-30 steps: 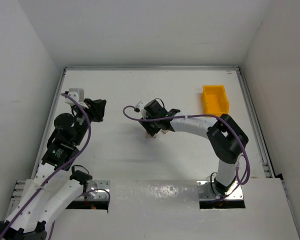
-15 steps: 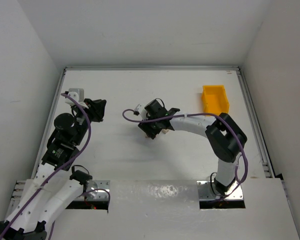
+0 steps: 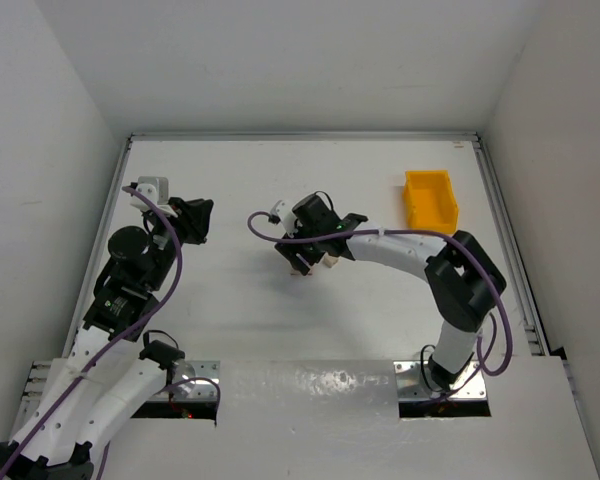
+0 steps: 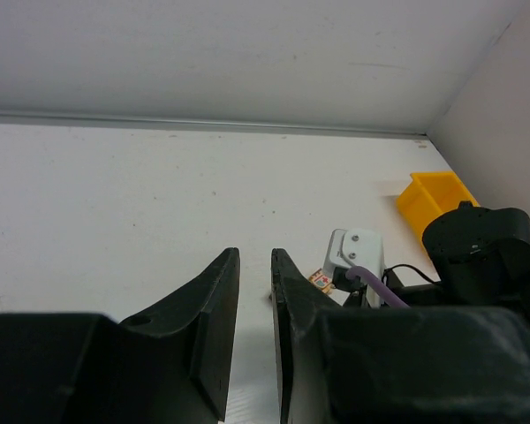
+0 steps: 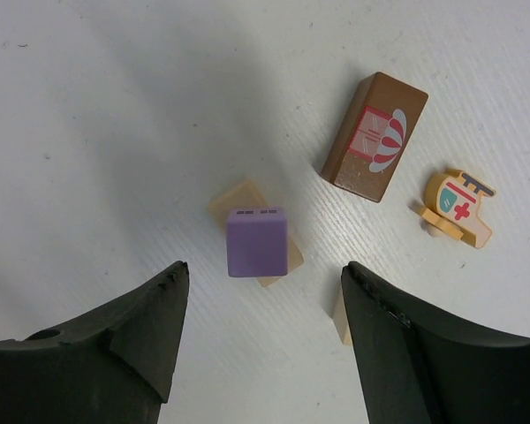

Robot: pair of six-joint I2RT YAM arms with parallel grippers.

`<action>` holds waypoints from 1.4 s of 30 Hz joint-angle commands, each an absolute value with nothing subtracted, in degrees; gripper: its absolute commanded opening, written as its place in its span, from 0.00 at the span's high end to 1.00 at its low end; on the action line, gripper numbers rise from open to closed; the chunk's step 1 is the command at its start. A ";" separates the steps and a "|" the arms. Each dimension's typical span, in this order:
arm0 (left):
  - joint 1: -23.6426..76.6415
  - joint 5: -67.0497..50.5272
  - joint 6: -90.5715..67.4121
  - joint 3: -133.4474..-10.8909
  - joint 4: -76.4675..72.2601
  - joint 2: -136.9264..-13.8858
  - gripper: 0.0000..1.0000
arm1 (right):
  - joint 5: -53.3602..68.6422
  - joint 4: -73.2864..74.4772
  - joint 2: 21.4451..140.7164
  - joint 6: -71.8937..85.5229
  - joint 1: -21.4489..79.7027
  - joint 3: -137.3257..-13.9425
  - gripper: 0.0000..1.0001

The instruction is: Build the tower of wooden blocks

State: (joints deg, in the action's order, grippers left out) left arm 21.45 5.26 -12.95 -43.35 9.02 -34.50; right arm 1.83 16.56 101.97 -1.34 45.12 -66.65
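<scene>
Raised slightly, our right pincer [image 5: 263, 265] gapes empty above the purple cube [image 5: 257, 240] stacked on the pale tan block [image 5: 238, 196]; next we likely grasp the brown balloon-printed block [image 5: 374, 137].

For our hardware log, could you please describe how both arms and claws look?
Both are white with black joints. A purple cable runs along the left arm and the right arm. The left claw and right claw are plain black.

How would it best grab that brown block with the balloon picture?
Probably across its two long side faces, near the middle, coming straight down from above. The brown block lies flat with room along both long sides; the helicopter piece sits close by one corner.
</scene>
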 commanded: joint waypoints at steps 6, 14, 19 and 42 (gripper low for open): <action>21.80 4.83 -13.10 -43.42 6.59 -34.28 0.81 | 0.18 16.52 104.50 -0.35 44.91 -68.20 0.33; 21.80 4.75 -13.10 -43.50 6.59 -34.37 0.81 | -2.63 17.84 106.17 -0.35 44.82 -69.35 0.36; 21.80 4.75 -13.10 -43.42 6.59 -34.45 0.81 | -4.22 17.93 106.17 -0.44 44.56 -69.17 0.37; 21.80 4.57 -13.10 -43.51 6.50 -34.45 0.81 | 3.69 17.32 99.76 2.45 43.95 -67.94 0.41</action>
State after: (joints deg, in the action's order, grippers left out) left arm 21.45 5.15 -12.95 -43.35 8.97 -34.50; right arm -0.21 19.33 104.49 0.69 44.31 -66.83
